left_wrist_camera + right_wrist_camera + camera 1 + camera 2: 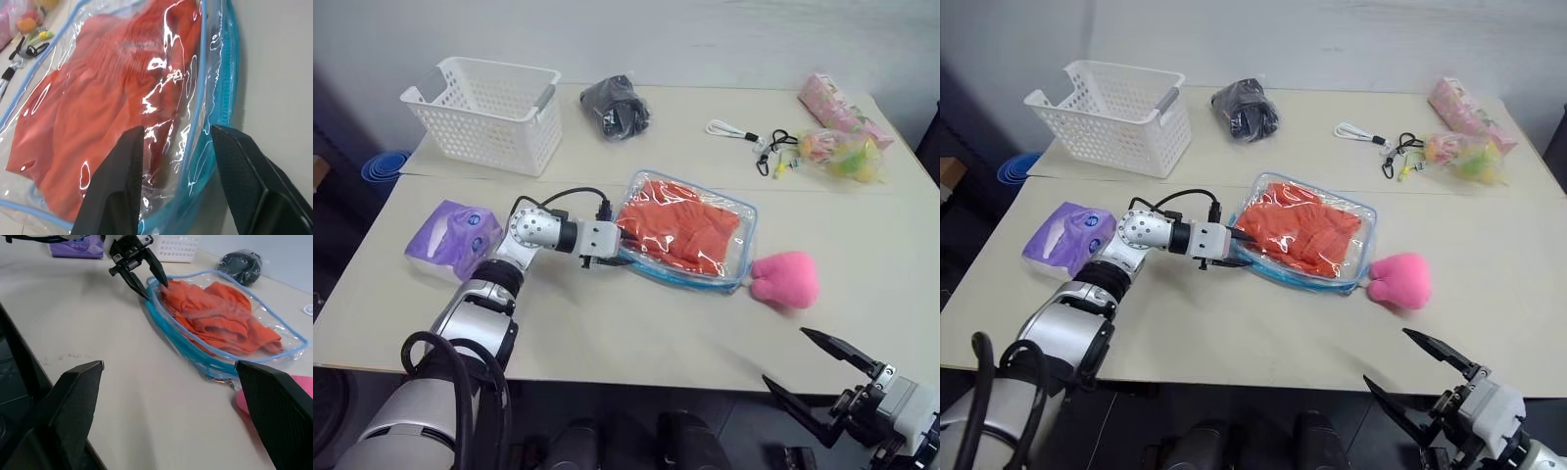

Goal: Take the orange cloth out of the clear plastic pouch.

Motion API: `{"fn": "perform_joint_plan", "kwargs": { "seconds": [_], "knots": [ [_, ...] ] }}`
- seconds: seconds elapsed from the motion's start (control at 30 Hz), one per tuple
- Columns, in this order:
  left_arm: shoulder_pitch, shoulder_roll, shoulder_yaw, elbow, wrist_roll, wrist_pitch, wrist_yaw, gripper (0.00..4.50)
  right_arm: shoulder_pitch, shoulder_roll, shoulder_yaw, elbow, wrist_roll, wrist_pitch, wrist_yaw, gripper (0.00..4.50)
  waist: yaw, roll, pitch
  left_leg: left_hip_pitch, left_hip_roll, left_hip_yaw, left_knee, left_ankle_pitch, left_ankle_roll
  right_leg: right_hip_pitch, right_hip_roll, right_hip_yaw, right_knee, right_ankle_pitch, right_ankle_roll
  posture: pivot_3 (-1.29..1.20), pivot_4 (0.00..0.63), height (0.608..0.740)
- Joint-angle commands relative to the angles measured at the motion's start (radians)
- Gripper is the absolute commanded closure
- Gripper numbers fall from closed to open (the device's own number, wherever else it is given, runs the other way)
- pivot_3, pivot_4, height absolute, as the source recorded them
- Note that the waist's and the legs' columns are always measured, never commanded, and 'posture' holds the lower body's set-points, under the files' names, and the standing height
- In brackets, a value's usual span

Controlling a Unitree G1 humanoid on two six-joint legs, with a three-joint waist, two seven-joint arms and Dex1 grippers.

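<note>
One orange cloth (677, 223) lies inside the clear plastic pouch (742, 231).

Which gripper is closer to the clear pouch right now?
Left. The left gripper is at the clear plastic pouch, its fingers straddling the blue-edged end. The right gripper hangs off the table's near edge, well short of it.

One clear plastic pouch (690, 235), one orange cloth (677, 227), one white basket (487, 113), one pink plush toy (785, 279), one purple tissue pack (452, 238), one black bundle (615, 108).
</note>
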Motion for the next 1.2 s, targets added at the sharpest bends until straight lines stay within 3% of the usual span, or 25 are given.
{"fn": "perform_joint_plan", "kwargs": {
  "seconds": [0.03, 0.27, 0.4, 0.57, 0.73, 0.9, 0.97, 1.07, 1.2],
  "knots": [
    [-0.013, 0.026, 0.016, -0.006, -0.009, -0.027, -0.017, 1.99, 0.020, 0.012, -0.007, -0.038, 0.003, -0.012, -0.014, 0.00, -0.001, 0.000, 0.000, 0.000, 0.000, 0.000, 0.000, 0.000, 0.000, 0.000, 0.000, 0.000, 0.000, 0.000, 0.000, 0.00, 0.150, 0.740],
    [-0.022, 0.027, -0.002, 0.014, 0.064, -0.041, 0.128, 0.07, 0.014, 0.006, 0.007, -0.040, 0.002, -0.002, -0.017, 0.00, 0.002, 0.000, 0.000, 0.000, 0.000, 0.000, 0.000, 0.000, 0.000, 0.000, 0.000, 0.000, 0.003, 0.000, 0.000, 0.00, 0.150, 0.740],
    [-0.031, 0.009, -0.039, 0.039, 0.156, -0.016, 0.290, 0.03, -0.008, -0.006, 0.018, -0.038, 0.004, 0.010, -0.016, 0.00, 0.002, 0.000, 0.000, 0.000, 0.000, 0.000, 0.001, 0.000, 0.001, 0.000, 0.000, 0.000, 0.003, 0.000, 0.000, 0.00, 0.150, 0.740],
    [-0.026, -0.007, -0.031, 0.051, 0.156, -0.003, 0.315, 1.19, -0.037, -0.025, 0.019, -0.039, 0.014, 0.028, -0.016, 0.00, 0.002, 0.000, 0.000, 0.000, -0.001, 0.000, 0.002, 0.000, 0.001, 0.000, 0.000, 0.000, 0.003, 0.000, 0.000, 0.00, 0.150, 0.740],
    [0.010, -0.004, 0.014, 0.025, 0.084, 0.020, 0.223, 2.87, -0.048, -0.031, 0.015, -0.027, 0.018, 0.028, -0.008, 0.00, 0.000, 0.000, 0.000, -0.001, 0.000, 0.000, 0.002, 0.000, 0.001, 0.000, 0.000, 0.000, 0.004, 0.000, 0.000, 0.00, 0.150, 0.740],
    [0.161, -0.026, 0.057, -0.202, -0.035, 0.201, 0.119, 4.48, -0.056, -0.034, 0.004, -0.006, 0.024, 0.024, 0.006, 0.00, -0.001, 0.000, 0.000, 0.000, 0.000, -0.001, 0.002, 0.000, 0.000, 0.000, 0.000, 0.000, 0.004, 0.000, 0.000, 0.00, 0.150, 0.740],
    [0.276, -0.033, 0.053, -0.407, -0.075, 0.337, 0.106, 4.48, -0.056, -0.037, -0.004, 0.000, 0.029, 0.024, 0.011, 0.00, -0.002, 0.001, 0.000, 0.000, 0.000, -0.001, 0.002, 0.000, 0.000, 0.000, -0.001, 0.005, 0.004, 0.000, 0.000, 0.00, 0.150, 0.740],
    [0.517, -0.047, 0.025, -0.847, -0.131, 0.700, 0.132, 4.48, -0.045, -0.048, -0.032, 0.004, 0.046, 0.030, 0.020, 0.00, -0.004, 0.004, -0.003, 0.000, 0.001, -0.002, 0.001, -0.001, 0.000, 0.001, -0.001, 0.009, 0.004, 0.000, 0.000, 0.00, 0.150, 0.740],
    [0.691, -0.072, -0.026, -1.215, -0.129, 1.070, 0.214, 4.48, 0.011, -0.073, -0.085, 0.001, 0.084, 0.041, 0.071, 0.00, 0.006, 0.005, -0.003, 0.001, 0.001, -0.005, 0.001, -0.001, 0.000, 0.003, -0.002, 0.010, 0.002, 0.000, 0.000, 0.00, 0.150, 0.740]
  ]
}}
